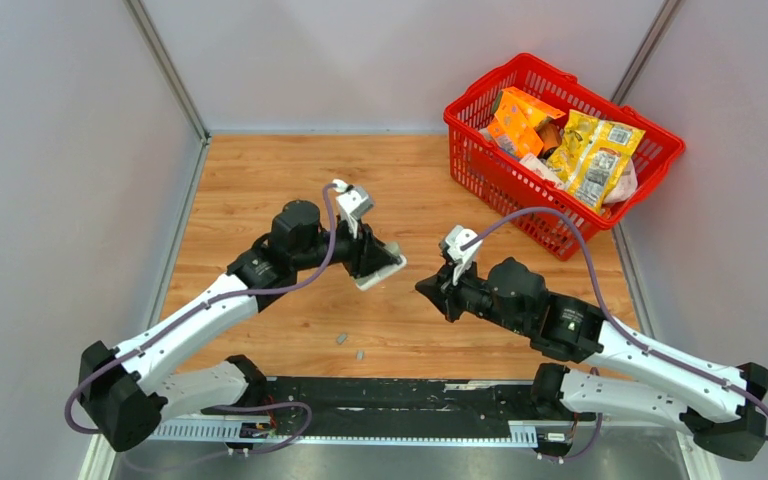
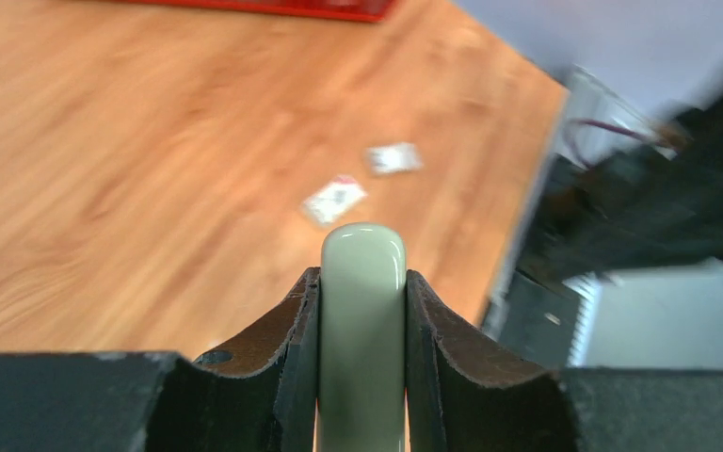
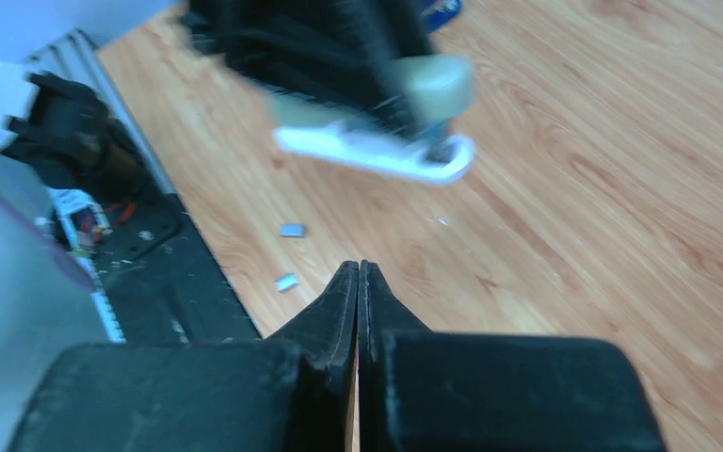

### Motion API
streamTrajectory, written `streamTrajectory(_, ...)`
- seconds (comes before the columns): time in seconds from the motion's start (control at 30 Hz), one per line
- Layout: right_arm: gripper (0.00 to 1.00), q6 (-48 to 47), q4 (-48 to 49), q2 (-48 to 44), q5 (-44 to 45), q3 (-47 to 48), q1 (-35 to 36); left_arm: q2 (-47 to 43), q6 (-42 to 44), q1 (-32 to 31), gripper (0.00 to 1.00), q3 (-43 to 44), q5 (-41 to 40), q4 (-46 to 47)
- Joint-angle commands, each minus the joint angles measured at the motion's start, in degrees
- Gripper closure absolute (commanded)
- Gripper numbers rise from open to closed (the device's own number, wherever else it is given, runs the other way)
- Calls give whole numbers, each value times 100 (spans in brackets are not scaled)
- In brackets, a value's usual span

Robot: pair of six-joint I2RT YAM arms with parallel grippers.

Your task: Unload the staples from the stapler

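Observation:
My left gripper (image 1: 372,252) is shut on the stapler (image 1: 385,268), holding it above the middle of the table. In the left wrist view its pale grey-green body (image 2: 362,330) stands clamped between both pads of the left gripper (image 2: 362,278). The right wrist view shows the stapler (image 3: 377,151) blurred, its white underside facing the table. Two staples strips (image 1: 341,339) (image 1: 360,353) lie on the wood near the front edge, also seen as staples (image 3: 292,229) in the right wrist view. My right gripper (image 1: 428,290) (image 3: 359,268) is shut and empty, just right of the stapler.
A red basket (image 1: 505,185) full of yellow and orange packets stands at the back right. A black rail (image 1: 400,395) with the arm bases runs along the front edge. Grey walls enclose the table on the left, back and right.

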Motion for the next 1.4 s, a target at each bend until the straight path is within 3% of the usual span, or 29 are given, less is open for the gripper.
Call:
streamTrajectory(0.0,100,329,569,-170,-315,-70,118,182,-70,666,100,-27,-840,633)
streamTrajectory(0.17,100,452,675,-179,-315,-255,118,490,-168,957,100,-53,-1419,782)
streamTrajectory(0.5,100,627,807,-117,-394,-431,110,1236,-317,1440,100,192,-3379,537)
streamTrajectory(1.07,100,742,1167,173,-789,-615,119,3311,-343,2416,100,816,-3662,800)
streamTrajectory(1.23,100,742,1202,261,-807,-606,110,3724,-309,2461,91,887,-3706,940)
streamTrajectory(1.37,100,742,1220,305,-807,-624,118,3882,-229,2487,73,957,-3838,949)
